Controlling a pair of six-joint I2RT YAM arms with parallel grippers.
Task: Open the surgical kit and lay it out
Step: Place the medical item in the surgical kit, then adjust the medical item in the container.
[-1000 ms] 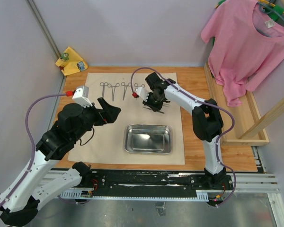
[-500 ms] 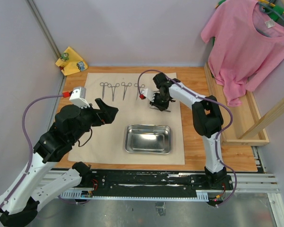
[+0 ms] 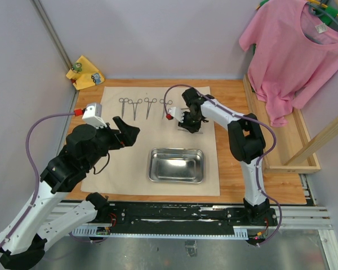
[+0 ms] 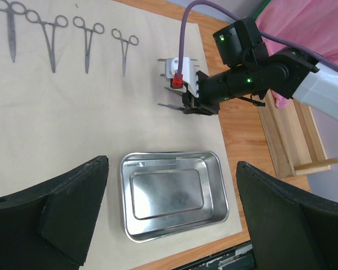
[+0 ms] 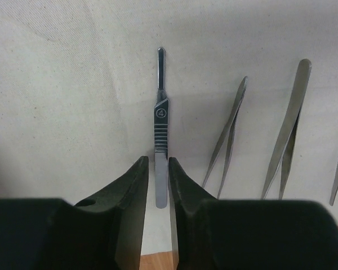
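On the left side, the left gripper (image 3: 128,126) hangs wide open over the cloth (image 3: 118,169) beside the tray (image 3: 176,165). Farther off, the right gripper (image 5: 157,163) has its jaws barely parted round the scalpel handle (image 5: 160,129) (lying flat); rising crooked could drag it against the neighbouring tweezers (image 5: 228,129).

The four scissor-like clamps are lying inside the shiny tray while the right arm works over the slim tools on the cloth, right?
Not quite. The tray is empty; the four clamps lie in a row on the beige cloth, beyond the tray, as the left wrist view shows. The right gripper is indeed over the slim tools.
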